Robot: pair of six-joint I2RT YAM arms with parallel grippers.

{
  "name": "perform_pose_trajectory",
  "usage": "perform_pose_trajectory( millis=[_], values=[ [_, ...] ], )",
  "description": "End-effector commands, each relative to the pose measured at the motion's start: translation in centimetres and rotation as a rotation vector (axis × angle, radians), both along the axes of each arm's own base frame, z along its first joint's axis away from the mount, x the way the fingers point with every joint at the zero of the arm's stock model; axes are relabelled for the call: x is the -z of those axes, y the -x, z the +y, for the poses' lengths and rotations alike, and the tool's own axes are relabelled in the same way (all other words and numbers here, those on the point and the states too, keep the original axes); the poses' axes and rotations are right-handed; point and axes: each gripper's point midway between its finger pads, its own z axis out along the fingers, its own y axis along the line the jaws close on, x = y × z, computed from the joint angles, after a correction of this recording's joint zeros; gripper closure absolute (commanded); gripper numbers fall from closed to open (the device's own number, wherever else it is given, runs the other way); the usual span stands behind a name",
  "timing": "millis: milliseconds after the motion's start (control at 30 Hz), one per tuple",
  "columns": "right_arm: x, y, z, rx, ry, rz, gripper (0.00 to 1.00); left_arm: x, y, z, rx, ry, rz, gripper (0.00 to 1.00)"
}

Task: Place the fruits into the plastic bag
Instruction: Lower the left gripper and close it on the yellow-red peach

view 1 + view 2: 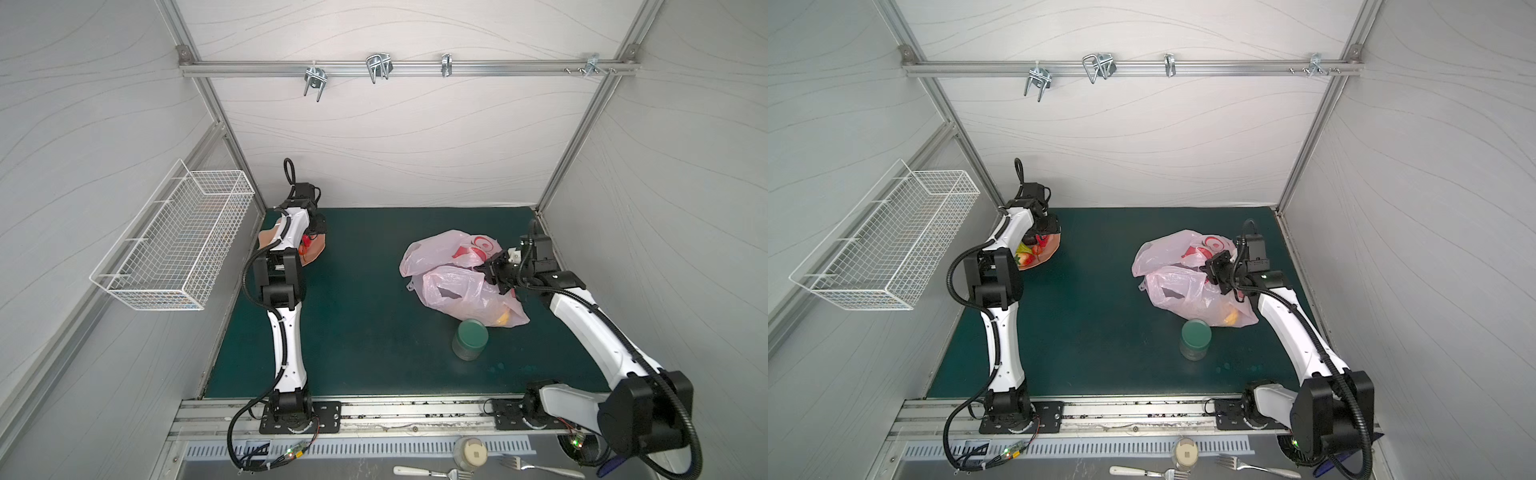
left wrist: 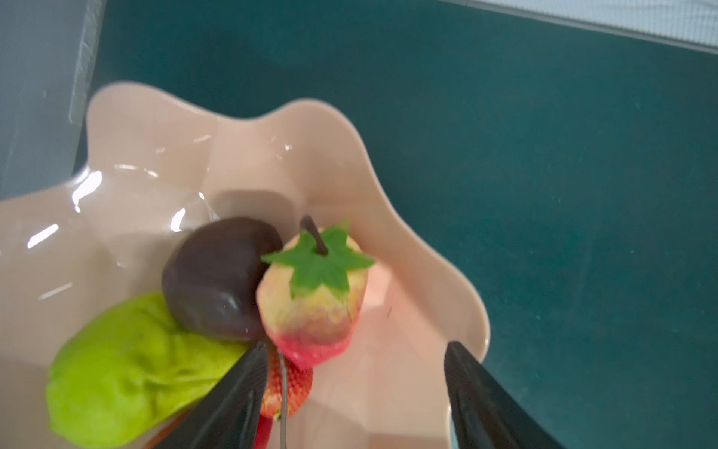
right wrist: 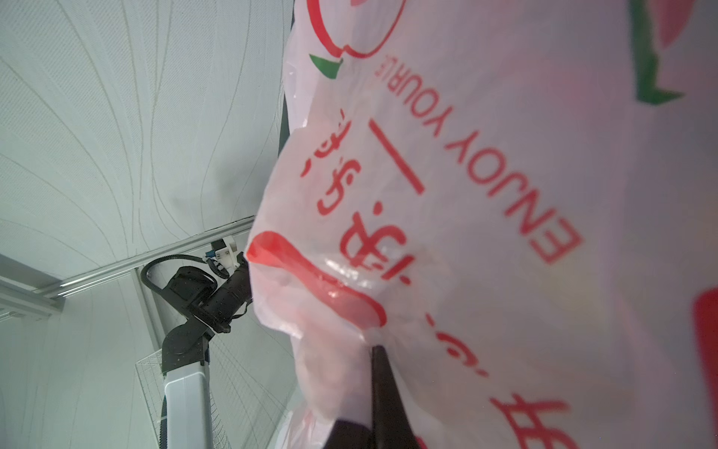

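Ideally the left gripper (image 2: 353, 357), jaws apart over the peach scalloped dish (image 2: 155, 147), centres on the pale leafy toy strawberry (image 2: 314, 307) lying inside before closing, while the right gripper (image 3: 376, 350) pinches the thin pink printed plastic bag (image 1: 457, 282) well apart.

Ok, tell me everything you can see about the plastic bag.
The plastic bag is thin, translucent pale pink film printed with red peaches, green leaves and red lettering, including ENJOY YOUR. It lies crumpled on the right of the green mat. The right gripper is shut on a fold of its upper part. A yellow-orange shape shows through near its front corner. A green-lidded jar stands just in front.
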Motion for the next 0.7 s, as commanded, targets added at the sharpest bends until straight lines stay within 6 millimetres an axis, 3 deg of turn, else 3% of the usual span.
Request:
perform_pose_trajectory(
  millis=[0,667],
  values=[
    [-0.1,-0.3,-0.3,0.008,0.009,0.0,1.0,-0.3,-1.6,1.3,-0.002,-0.02,-0.042,0.28],
    [-0.5,0.0,-0.5,0.02,0.033,0.006,1.0,1.8,-2.7,3.1,-0.017,0.063,-0.049,0.32]
  ],
)
